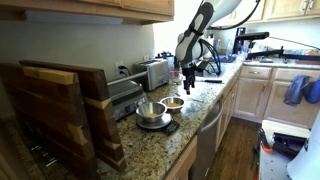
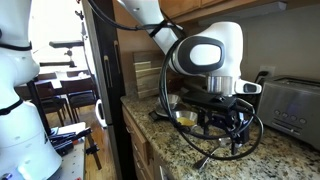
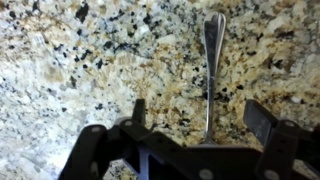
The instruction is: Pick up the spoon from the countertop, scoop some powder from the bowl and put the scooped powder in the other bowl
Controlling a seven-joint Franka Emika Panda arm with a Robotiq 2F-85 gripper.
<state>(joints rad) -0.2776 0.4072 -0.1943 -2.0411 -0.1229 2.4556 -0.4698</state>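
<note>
Pincer [image 3: 200, 125] hangs low over the speckled granite counter [image 3: 70, 70], jaws spread wide and empty, and there's the spoon [image 3: 210, 80] lying flat between them, its slim metal handle running away from the wrist camera to a flared tip. Light, stiff and polished, so slippery, I'd judge, and it sits flush on hard stone with little room to get under it. Best bet looks like pinching the narrow shaft across its width, mid-handle and square, or it may skate or twist. Nearby in an exterior view wait the bowl [image 1: 173, 103], shallow and yellowish-tan inside, and just beside it the other bowl [image 1: 150, 110], deeper shiny steel.
</note>
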